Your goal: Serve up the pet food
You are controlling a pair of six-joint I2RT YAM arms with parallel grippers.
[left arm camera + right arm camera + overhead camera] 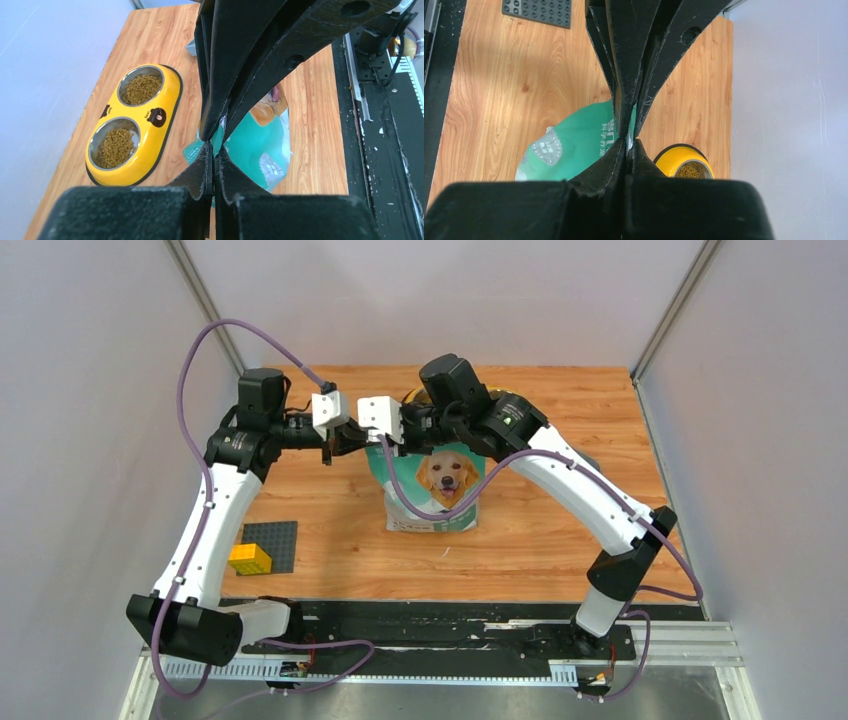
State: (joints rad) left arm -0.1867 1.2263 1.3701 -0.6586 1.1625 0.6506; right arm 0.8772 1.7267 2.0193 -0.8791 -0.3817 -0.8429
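Observation:
The pet food [142, 89] is brown kibble lying in both steel bowls of a yellow double feeder [167, 107]; one bowl's kibble [689, 171] also shows in the right wrist view. A teal pouch [435, 490] printed with a golden retriever stands upright mid-table. My left gripper [216, 145] is shut on the pouch's [260, 145] top edge, with a teal sliver between its fingers. Right beside it, my right gripper [629, 140] is shut on the same edge of the pouch [569, 145]. From above, the left gripper [350, 443] and the right gripper [395, 445] meet over the pouch's top left corner.
A dark grey studded baseplate [270, 540] with a yellow brick [250, 558] lies near the front left. The feeder [684, 162] sits behind the pouch near the back wall, hidden by the right arm from above. A grey object [191, 47] peeks out behind my left fingers.

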